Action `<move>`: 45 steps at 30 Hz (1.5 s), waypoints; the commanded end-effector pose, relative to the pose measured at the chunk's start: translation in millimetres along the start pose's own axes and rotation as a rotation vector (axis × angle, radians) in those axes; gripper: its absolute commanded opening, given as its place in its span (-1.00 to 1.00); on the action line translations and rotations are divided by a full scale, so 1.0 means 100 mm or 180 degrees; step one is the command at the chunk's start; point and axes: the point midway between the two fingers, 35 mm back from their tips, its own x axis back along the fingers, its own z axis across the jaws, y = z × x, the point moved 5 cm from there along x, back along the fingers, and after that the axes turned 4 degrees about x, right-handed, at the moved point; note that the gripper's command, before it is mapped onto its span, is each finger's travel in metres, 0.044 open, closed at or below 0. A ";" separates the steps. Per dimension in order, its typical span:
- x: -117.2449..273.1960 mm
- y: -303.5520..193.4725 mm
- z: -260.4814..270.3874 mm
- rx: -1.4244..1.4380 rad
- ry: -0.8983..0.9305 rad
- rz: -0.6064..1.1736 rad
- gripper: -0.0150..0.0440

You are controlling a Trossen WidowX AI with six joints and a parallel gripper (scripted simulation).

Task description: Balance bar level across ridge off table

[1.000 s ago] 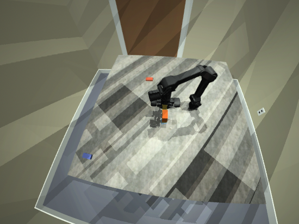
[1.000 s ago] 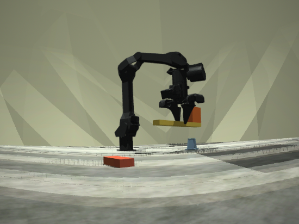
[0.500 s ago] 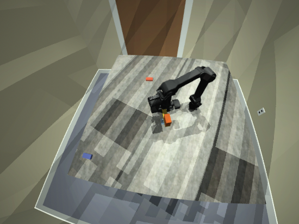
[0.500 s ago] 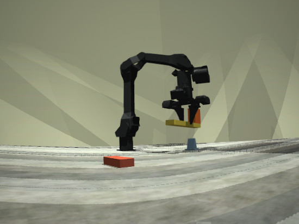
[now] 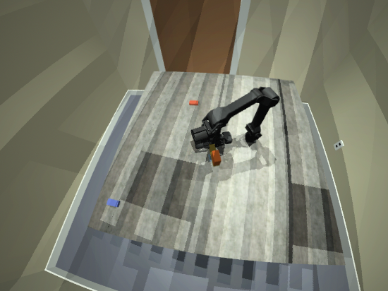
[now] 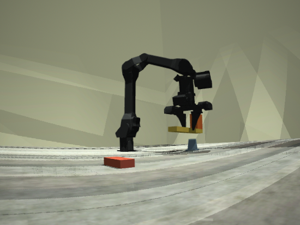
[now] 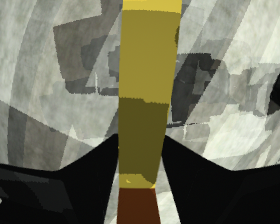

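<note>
Bar held in the air above the ridge, much of it hidden from the top

From the top, the bar shows only as a short yellow piece; the rest is hidden under the arm. An orange block stands at its near end. Of the ridge, just a sliver of blue peeks out beside the bar. The gripper's fingertips are lost beneath the arm's own parts. A red block lies on the table on the door's side, and a blue block lies near the table's edge, well apart from the arm.

From the exterior, the gripper points down with its fingers closed on the bar, which looks close to level. Clear space shows between the bar and the ridge, and the bar is off the table. One finger covers part of the orange block. The red block sits in the foreground, apart from the arm's foot.

From the wrist, the bar runs between the two dark fingers, and its far end is cut off by the top border. The orange block, dark reddish here, is cut off at the bottom. Shadow darkens the middle of the bar, and the ridge cannot be made out.
</note>
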 end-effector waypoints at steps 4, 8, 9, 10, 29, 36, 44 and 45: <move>-0.12 0.01 0.00 0.0013 -0.0010 -0.0004 -0.49; -0.17 0.01 0.00 0.0013 -0.0010 -0.0004 -0.49; -0.17 0.01 0.00 0.0013 -0.0010 -0.0004 -0.49; -0.17 0.01 0.00 0.0013 -0.0010 -0.0004 -0.49; -0.17 0.01 0.00 0.0013 -0.0010 -0.0004 -0.49; -0.17 0.01 0.00 0.0013 -0.0010 -0.0004 -0.49; -0.18 0.01 0.00 0.0013 -0.0010 -0.0004 -0.49; -0.18 0.01 0.00 0.0013 -0.0010 -0.0004 -0.49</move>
